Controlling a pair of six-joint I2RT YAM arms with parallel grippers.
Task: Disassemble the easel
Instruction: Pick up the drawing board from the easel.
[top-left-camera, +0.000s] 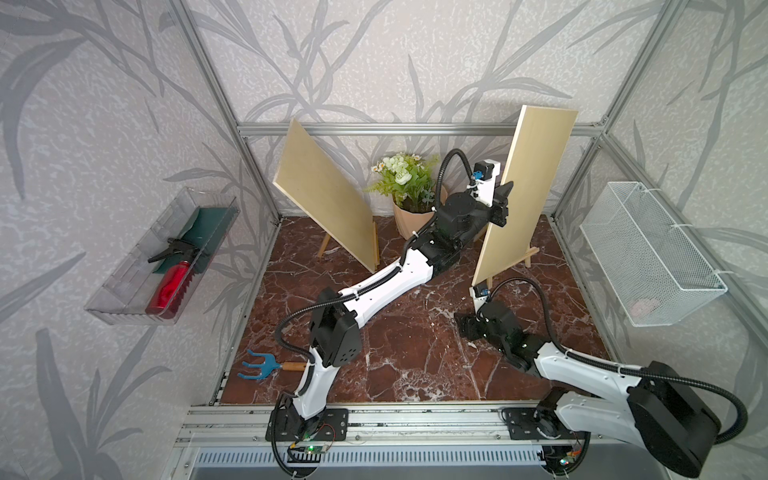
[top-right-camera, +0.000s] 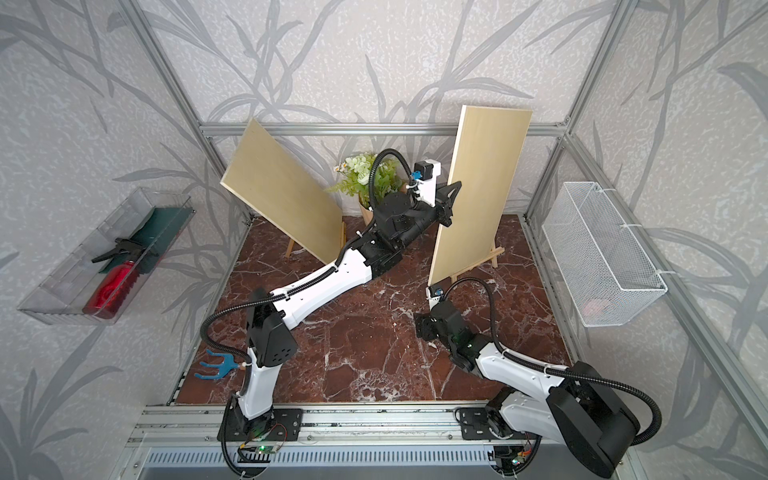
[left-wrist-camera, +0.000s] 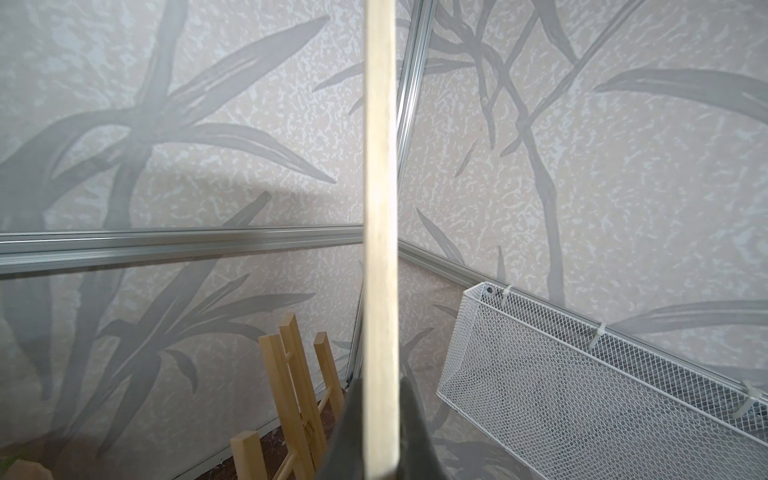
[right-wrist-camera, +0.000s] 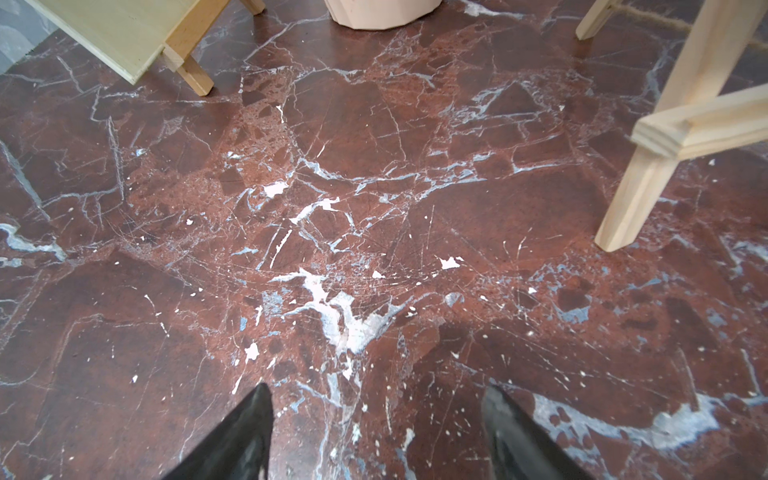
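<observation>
Two pale wooden boards stand at the back in both top views. My left gripper is shut on the long edge of the right board, which tilts upright in front of the right easel. In the left wrist view the board's edge runs between my shut fingers, with the easel's frame standing apart beside it. The left board still leans on its own easel. My right gripper is open and empty, low over the marble floor near the right easel's leg.
A flower pot stands between the two easels. A white wire basket hangs on the right wall. A clear tray with a red bottle hangs on the left wall. A blue garden fork lies at the front left.
</observation>
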